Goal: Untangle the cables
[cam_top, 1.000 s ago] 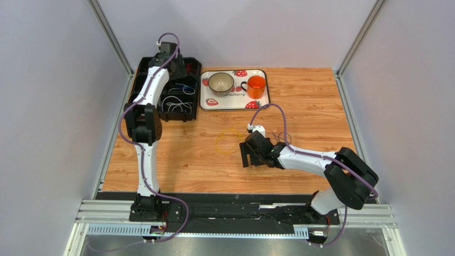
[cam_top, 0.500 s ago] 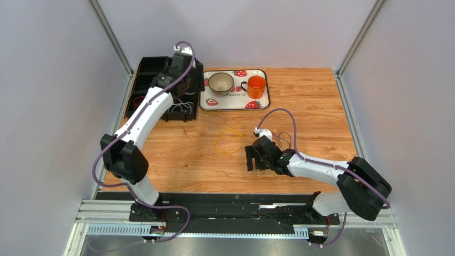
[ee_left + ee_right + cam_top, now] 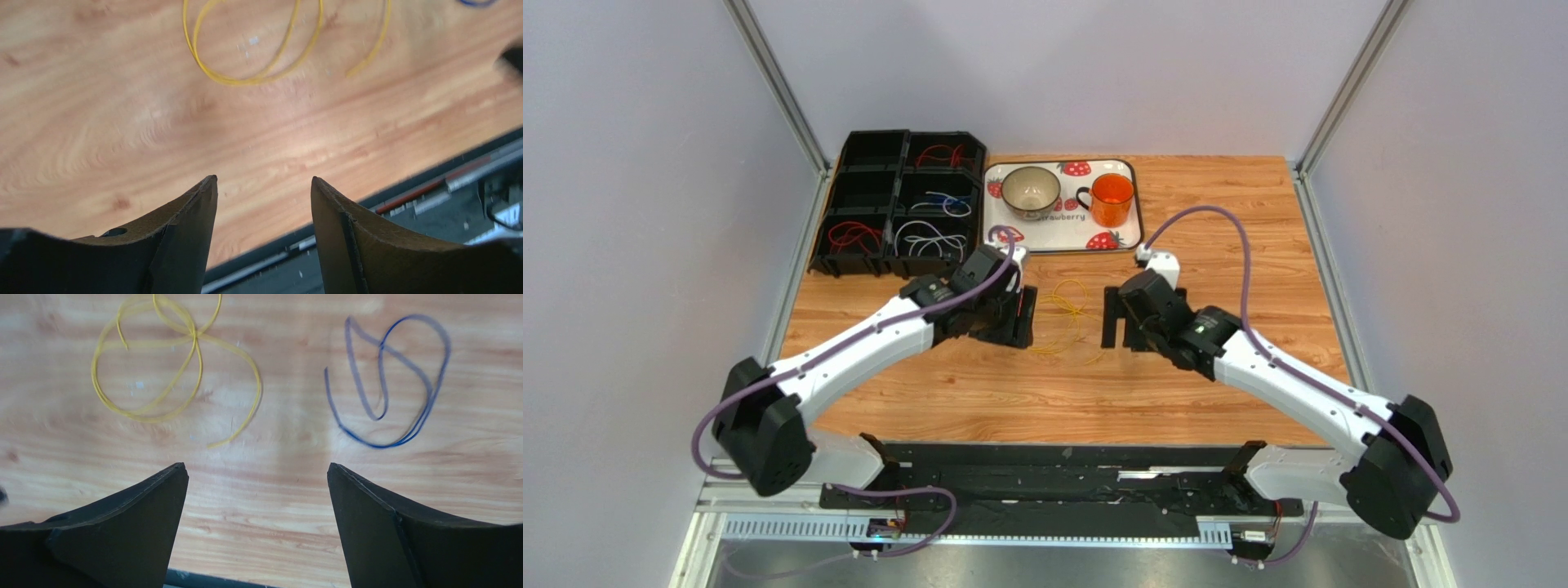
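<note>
**Desk:** What's on the near side of the strawberry tray (image 3: 1058,249)?

**Arm:** My two grippers, low over the table (image 3: 1222,227), both empty. My left gripper (image 3: 1020,321) has its jaws parted with nothing between them. My right gripper (image 3: 1120,325) stands wider apart, also bare. Between them, on the tray's near side, lies the yellow cable (image 3: 195,340). The blue cable (image 3: 382,386) lies apart from it, further toward the tray's right end.

**Desk:** And the move?

**Arm:** A pick, I judge. The yellow crosses over itself, so I should come down on a single run clear of the crossing. Then I close on that strand alone and lift slowly while my other jaws pin the rest.

**Desk:** The count?

**Arm:** Two grippers and two loose cables, though the yellow may be more than one strand; I cannot tell. One tray carries one bowl (image 3: 1030,188) and one orange mug (image 3: 1113,196). One black bin (image 3: 901,172) sits just left of the tray. Its sorted cables (image 3: 928,235) show red in two compartments, blue in one and white in two, too fine to count.
</note>
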Robot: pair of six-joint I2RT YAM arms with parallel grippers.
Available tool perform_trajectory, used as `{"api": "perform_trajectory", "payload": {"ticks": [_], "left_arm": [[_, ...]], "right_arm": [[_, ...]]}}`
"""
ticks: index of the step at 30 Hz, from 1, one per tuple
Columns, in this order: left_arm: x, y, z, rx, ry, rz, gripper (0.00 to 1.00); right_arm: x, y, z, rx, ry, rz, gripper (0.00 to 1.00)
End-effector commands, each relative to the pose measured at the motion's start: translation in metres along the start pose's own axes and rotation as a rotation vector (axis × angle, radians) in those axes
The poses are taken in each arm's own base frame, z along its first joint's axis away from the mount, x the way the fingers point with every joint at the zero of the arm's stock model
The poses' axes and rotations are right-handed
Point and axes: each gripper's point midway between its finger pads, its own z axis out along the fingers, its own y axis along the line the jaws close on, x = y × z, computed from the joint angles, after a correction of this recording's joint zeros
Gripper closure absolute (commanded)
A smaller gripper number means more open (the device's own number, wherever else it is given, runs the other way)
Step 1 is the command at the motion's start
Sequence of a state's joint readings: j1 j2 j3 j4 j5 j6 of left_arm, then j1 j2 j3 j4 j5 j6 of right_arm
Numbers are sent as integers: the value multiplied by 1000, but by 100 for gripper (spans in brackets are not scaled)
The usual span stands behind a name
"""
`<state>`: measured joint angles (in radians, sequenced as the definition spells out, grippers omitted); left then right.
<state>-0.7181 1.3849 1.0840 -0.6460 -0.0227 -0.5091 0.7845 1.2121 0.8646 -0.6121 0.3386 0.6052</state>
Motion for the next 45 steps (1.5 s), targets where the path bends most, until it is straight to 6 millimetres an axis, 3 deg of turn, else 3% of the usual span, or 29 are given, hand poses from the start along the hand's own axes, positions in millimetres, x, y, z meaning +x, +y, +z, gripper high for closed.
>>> {"api": "perform_trajectory", "payload": {"ticks": [1,5,7,10,13,16,17,22,26,27,29,32,35,38,39,41,42,45], "left_arm": [[25,-11,-45,86,6,-45,35],[43,7,-82,55,-6,4,35],[49,26,-101,-11,-33,20,35],[56,46,-116,-78,-77,22,33],[58,33,-120,33,-129,22,34],[63,38,-121,27,-157,-10,34],[61,40,-123,21,-172,-12,34],[58,40,-130,38,-224,-15,34],[56,43,-132,29,-241,-21,34],[56,43,-132,27,-245,-22,34],[55,45,-133,20,-254,-20,34],[52,47,-132,6,-261,-18,34],[51,48,-134,1,-268,-17,34],[47,46,-144,23,-306,-14,35],[44,45,-149,35,-330,-12,35],[40,44,-165,69,-403,-3,35],[37,44,-178,96,-466,3,35],[31,37,-199,188,-599,18,35]], "right_arm": [[-28,-39,-4,136,-22,53,10],[-33,-54,15,180,36,84,10],[-39,-58,22,192,44,93,11],[-40,-65,39,214,75,109,11],[-42,-65,53,212,103,121,15],[-43,-63,63,219,122,112,28],[-44,-63,65,220,125,109,42],[-34,-65,81,248,170,89,70],[-30,-65,86,251,187,86,100],[-29,-62,84,243,186,78,100],[-36,-51,76,219,156,36,100],[-47,-16,59,137,118,-77,100],[-65,31,24,-4,67,-167,100],[-78,79,-25,-222,6,-249,100],[-78,97,-51,-340,-13,-270,100],[-74,113,-74,-477,-12,-294,100],[-72,124,-97,-594,-23,-308,100],[-59,136,-120,-749,-6,-328,100]]}}
